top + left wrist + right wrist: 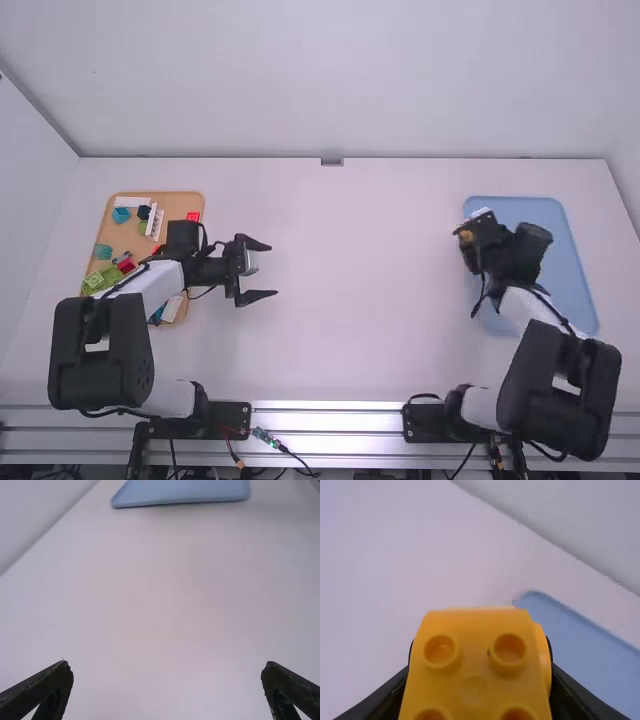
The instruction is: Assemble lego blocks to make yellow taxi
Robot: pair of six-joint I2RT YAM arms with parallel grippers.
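In the high view my right gripper (pixel 468 240) is over the upper left part of the blue tray (pixel 540 212). It is shut on a yellow block (pixel 466 236); in the right wrist view the yellow block (pixel 475 665), studs facing the camera, fills the space within my right gripper (pixel 480 680). My left gripper (pixel 260 272) stands open beside the wooden tray (pixel 180 201), over bare table. In the left wrist view the fingers of my left gripper (pixel 167 680) are wide apart with nothing between them.
The wooden tray at the left holds loose blocks, among them a red block (pixel 193 216), a teal block (pixel 103 251) and green blocks (pixel 100 279). The left forearm crosses it. A wall rises behind the table's far edge.
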